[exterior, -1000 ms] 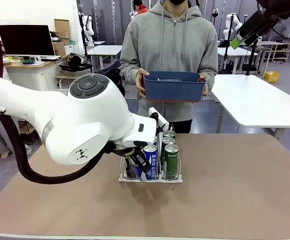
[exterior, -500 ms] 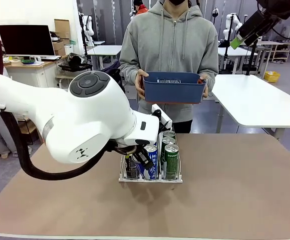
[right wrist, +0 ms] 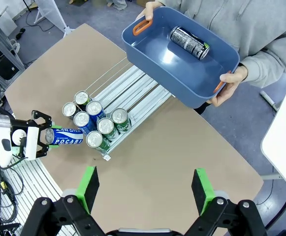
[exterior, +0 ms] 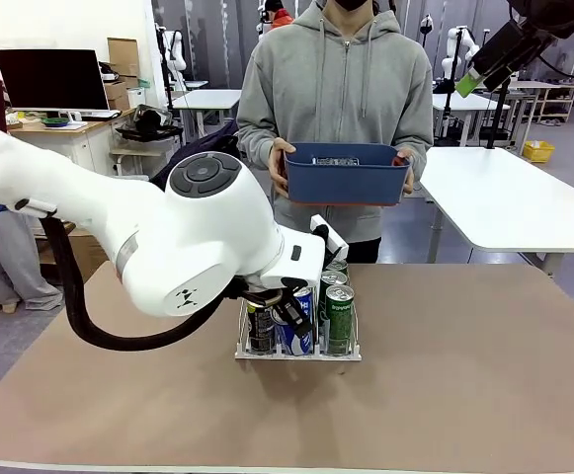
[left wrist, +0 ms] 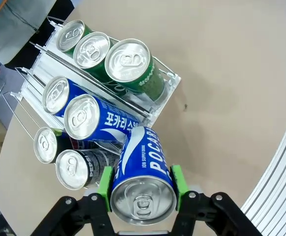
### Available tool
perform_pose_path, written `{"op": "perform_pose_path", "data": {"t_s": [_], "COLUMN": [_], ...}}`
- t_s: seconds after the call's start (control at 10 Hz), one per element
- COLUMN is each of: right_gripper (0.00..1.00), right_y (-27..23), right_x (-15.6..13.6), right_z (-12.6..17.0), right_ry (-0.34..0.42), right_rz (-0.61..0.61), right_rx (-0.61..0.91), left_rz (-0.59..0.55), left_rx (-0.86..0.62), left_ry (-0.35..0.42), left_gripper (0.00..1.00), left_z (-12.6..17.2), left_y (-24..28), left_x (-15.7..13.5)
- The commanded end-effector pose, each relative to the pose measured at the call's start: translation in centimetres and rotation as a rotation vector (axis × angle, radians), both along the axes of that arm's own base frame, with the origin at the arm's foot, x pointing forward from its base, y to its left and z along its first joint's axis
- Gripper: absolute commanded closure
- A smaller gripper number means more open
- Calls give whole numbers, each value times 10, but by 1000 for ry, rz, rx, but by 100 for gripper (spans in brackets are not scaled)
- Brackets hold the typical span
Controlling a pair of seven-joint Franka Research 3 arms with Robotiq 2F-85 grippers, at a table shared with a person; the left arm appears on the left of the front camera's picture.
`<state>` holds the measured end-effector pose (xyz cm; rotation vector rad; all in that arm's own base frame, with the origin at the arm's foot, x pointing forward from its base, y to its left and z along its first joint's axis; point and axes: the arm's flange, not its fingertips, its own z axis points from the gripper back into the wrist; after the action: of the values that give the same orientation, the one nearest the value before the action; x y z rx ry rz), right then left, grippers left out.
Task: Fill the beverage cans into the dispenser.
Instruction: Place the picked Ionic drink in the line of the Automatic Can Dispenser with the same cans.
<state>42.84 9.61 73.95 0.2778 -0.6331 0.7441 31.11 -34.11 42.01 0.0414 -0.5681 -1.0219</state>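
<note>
**Tally: seven in, one held, one waiting**

Middle of counter (exterior: pixel 464 375): dispenser (right wrist: pixel 138 91), three lanes.
- Right lane: three green cans (left wrist: pixel 130 61).
- Middle lane: two blue-and-white cans (left wrist: pixel 83 115).
- Left lane: two black cans (left wrist: pixel 74 169).

All seven stand upright, bunched at the near end. The far stretch of the lanes is bare rail.

The left gripper (left wrist: pixel 142 186) is clenched on a third blue-and-white can (left wrist: pixel 140 162), with green pads (left wrist: pixel 105 189) flat against its sides. That can is tipped well off upright, its base aimed at the near end of the middle lane, just beside the front blue can. Cannot tell whether they touch.

The right gripper (right wrist: pixel 145 189) is released, jaws wide and holding nothing, high over the counter.

At the far side a person holds a blue bin (right wrist: pixel 157 54) with one black can (right wrist: pixel 189 43) lying on its side in it.

Judgement: well past halfway. The held can has yet to be stood in its lane. The bin's can would come after it, probably into the left lane, which would make three per lane.

Materials:
- Cans: slim thin-metal cylinders with glossy print and silver tops with pull tabs. They would likely dent or slip under a careless squeeze.
- Dispenser: metal rack with thin wire dividers and a white base. It looks light.
- Bin: matte blue plastic, a rounded rectangle with orange handle cut-outs.
- Counter: flat, brown and dull-surfaced.
</note>
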Motion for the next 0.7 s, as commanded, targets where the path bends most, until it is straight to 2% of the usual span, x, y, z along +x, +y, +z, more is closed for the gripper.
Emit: {"op": "perform_pose_path", "data": {"t_s": [0.0, 0.6], "right_gripper": [0, 0], "right_y": [-1, -1], "right_x": [0, 0], "right_z": [0, 0], "right_ry": [2, 2], "right_rz": [18, 18], "right_rx": [14, 14], "left_rz": [39, 124], "left_rx": [-1, -1], "left_ry": [-65, -91], "left_gripper": [43, 43], "left_z": [0, -14], "left_y": [-14, -24], "left_x": [14, 54]}}
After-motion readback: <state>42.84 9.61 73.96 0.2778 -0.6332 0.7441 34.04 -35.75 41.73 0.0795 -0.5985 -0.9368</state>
